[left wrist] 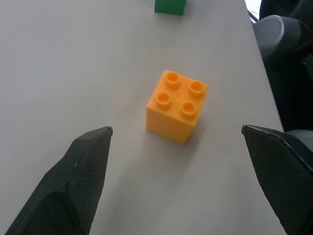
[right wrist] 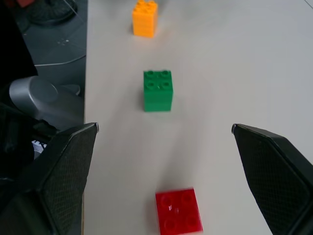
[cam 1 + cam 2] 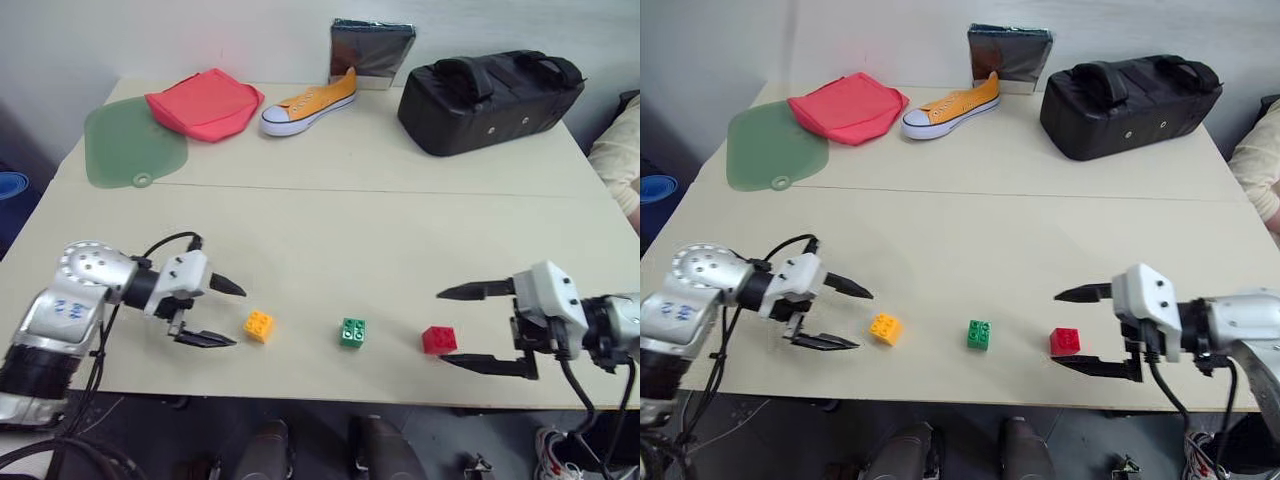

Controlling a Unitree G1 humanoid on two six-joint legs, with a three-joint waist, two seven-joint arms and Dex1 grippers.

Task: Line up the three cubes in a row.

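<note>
Beige tabletop [image 3: 330, 200] runs from a pale wall at the back to its near edge, where the three cubes sit in a row. Taking the green cube [image 3: 352, 332] as the landmark: the yellow cube [image 3: 258, 326] stands to its left and the red cube [image 3: 439, 340] to its right, each apart from it, all three studs-up on the table and roughly level with one another along the front edge.

Left of the yellow cube hovers the left gripper [image 3: 227, 313], jaws wide apart, pointing toward the green cube; the yellow cube lies just ahead of its fingertips, untouched. Right of the red cube is the right gripper [image 3: 452, 328], jaws likewise spread wide, pointing toward the green cube; the red cube sits between its fingers, just inside the tips, and no finger visibly touches it.

Far behind the green cube, near the wall, lies an orange shoe [image 3: 308, 103] with a white sole. Left of the shoe are a red pouch [image 3: 205, 103] and a flat green mat [image 3: 130, 145], the pouch overlapping the mat's edge. Right of the shoe stands a closed black bag [image 3: 488, 98], its contents hidden. Behind the shoe, a shiny silver packet [image 3: 371, 48] leans against the wall.
</note>
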